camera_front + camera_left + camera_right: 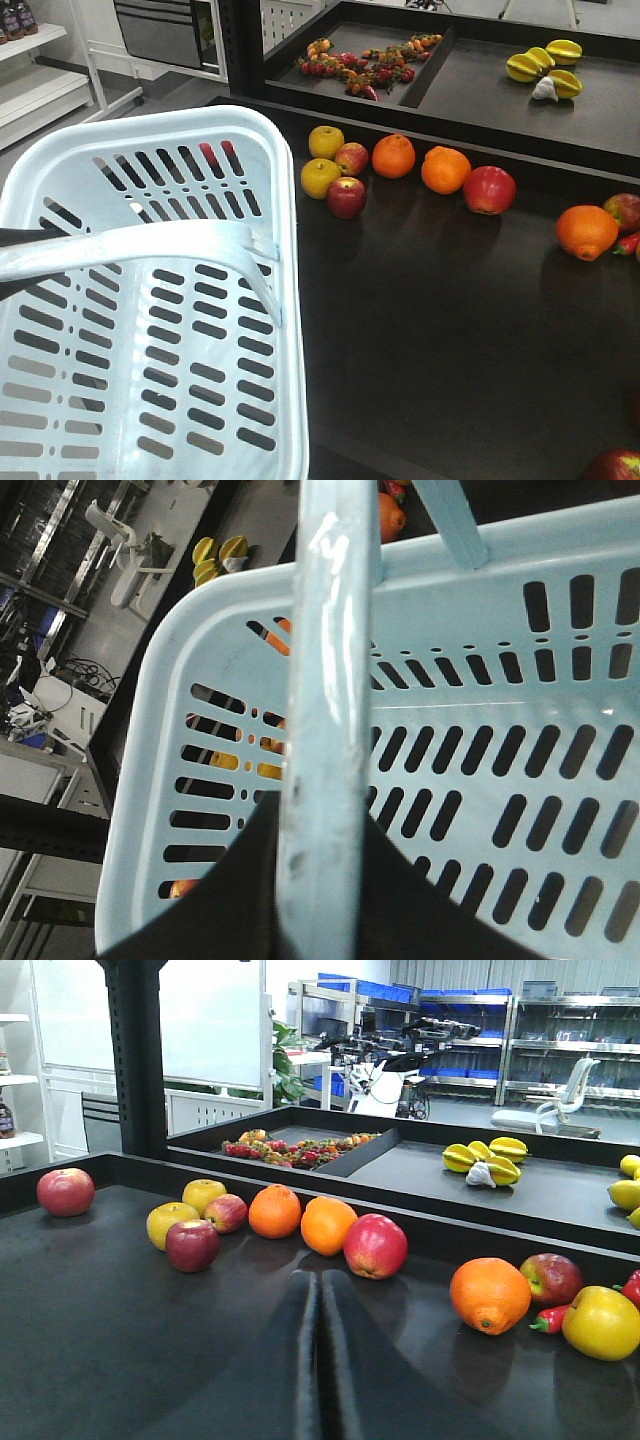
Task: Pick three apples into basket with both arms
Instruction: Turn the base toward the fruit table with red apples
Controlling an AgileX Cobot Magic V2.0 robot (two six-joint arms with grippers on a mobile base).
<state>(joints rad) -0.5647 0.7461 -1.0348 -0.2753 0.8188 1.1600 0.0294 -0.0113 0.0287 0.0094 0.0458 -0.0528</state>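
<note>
White shelf unit (45, 95) at left; metal racks (560, 1030) with blue bins along far wall; white chair (560, 1100).

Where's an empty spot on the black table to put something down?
The big bare patch of table lies between the basket and the far-right orange, in front of the fruit row. It is crowded at the back, where apples and oranges bunch together.

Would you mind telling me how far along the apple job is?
Done: nothing yet; the basket holds no fruit. In hand: the left gripper clamps the handle, while the right gripper is shut and empty above the table. Left: all three picks; a dark red apple, a brighter red apple and a streaked apple lie on it beside the oranges.
</note>
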